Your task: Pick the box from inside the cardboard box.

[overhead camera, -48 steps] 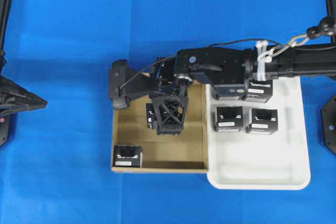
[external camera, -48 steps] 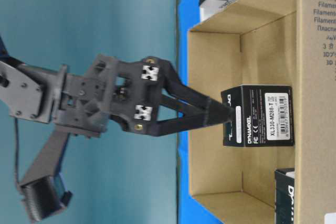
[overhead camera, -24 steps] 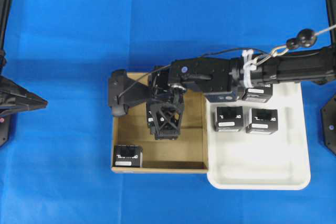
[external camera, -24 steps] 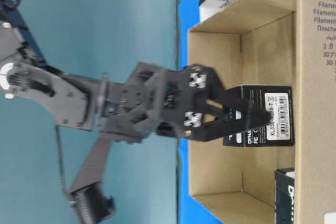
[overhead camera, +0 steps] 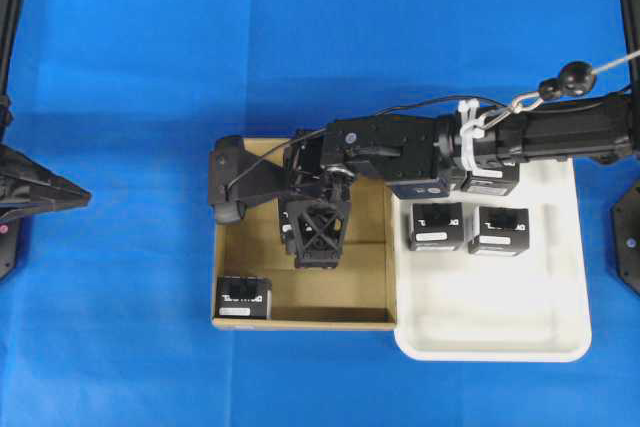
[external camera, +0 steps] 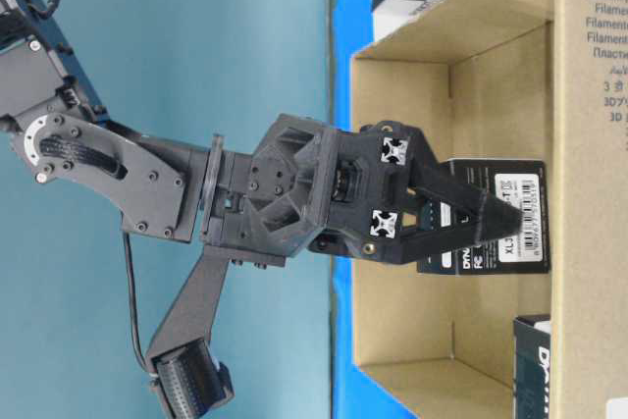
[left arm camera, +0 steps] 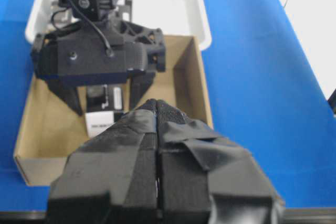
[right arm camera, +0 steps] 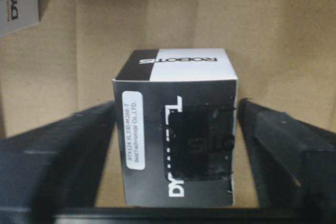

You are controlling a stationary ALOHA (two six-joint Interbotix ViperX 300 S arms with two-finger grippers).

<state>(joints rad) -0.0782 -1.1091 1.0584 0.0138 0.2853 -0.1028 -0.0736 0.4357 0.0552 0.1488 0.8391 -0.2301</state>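
Observation:
The box (right arm camera: pixel 176 145), black with white lettering and a small white label, stands upright on the floor of the cardboard box (overhead camera: pixel 250 257). My right gripper (right arm camera: pixel 177 103) reaches down into the cardboard box and straddles the box. One finger stands on each side of it, with thin strips of cardboard showing between fingers and box. In the table-level view the fingers (external camera: pixel 491 218) overlap the box (external camera: pixel 515 242). From overhead the gripper (overhead camera: pixel 318 259) hides most of it. My left gripper (left arm camera: pixel 156 103) is shut and empty, parked at the far left (overhead camera: pixel 80 197).
A second black box (overhead camera: pixel 243 297) sits in the front-left corner of the cardboard box. A white tray (overhead camera: pixel 500 337) touches its right side and holds several black boxes (overhead camera: pixel 435 225). Blue cloth surrounds both.
My right gripper has dropped from above the box to down around it. Its fingers have drawn in towards the box's sides. The left arm has not moved.

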